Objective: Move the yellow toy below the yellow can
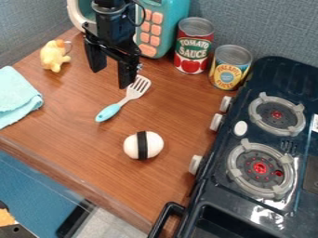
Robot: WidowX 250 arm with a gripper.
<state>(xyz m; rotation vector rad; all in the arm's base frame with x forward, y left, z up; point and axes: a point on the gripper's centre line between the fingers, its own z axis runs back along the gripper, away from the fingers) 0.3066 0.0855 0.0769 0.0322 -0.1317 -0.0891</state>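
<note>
The gripper [111,78] hangs near the spatula [110,112], its fingers wide apart with nothing between them. The toy [53,56] is off to the gripper's side, toward the cloth [16,96]; the yellow can [229,69] is on the opposite side, near the stove [281,69]. The step in hand seems to be the grasp: the gripper should centre over the toy's body, descend astride it and close gently, as the rounded, uneven shape could tip or slip.
</note>
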